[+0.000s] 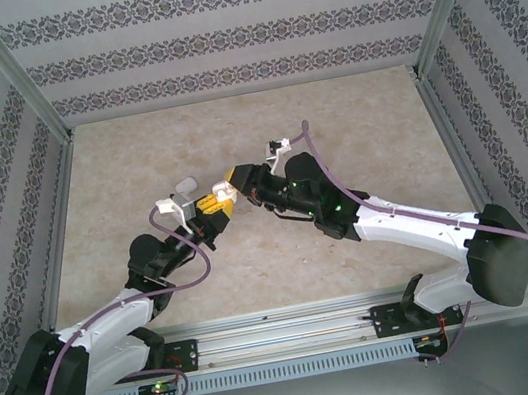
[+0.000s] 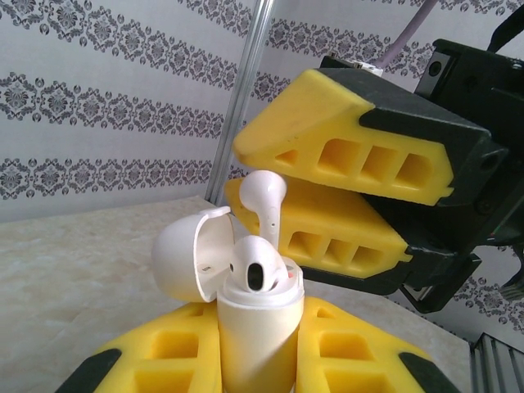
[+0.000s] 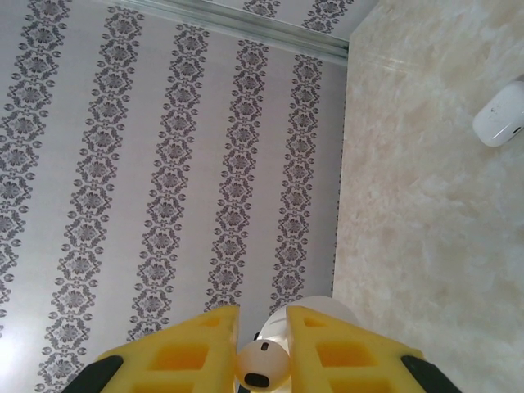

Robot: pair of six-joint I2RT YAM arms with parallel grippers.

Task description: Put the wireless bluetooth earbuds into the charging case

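Here, earbud [image 2: 264, 196] above open charging case [image 2: 255, 315].
Left gripper [image 2: 258, 352] clamps the charging case; right gripper [image 3: 262, 327] pinches the earbud.

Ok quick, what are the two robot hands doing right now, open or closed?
The left end effector is closed on the open charging case.
The right end effector is closed on an earbud.

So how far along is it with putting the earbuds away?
One earbud already sits in the open case, which the left gripper holds upright. The right gripper pinches a second earbud just above the case, not yet seated. Left: seating it and closing the lid. On the table lies another case.
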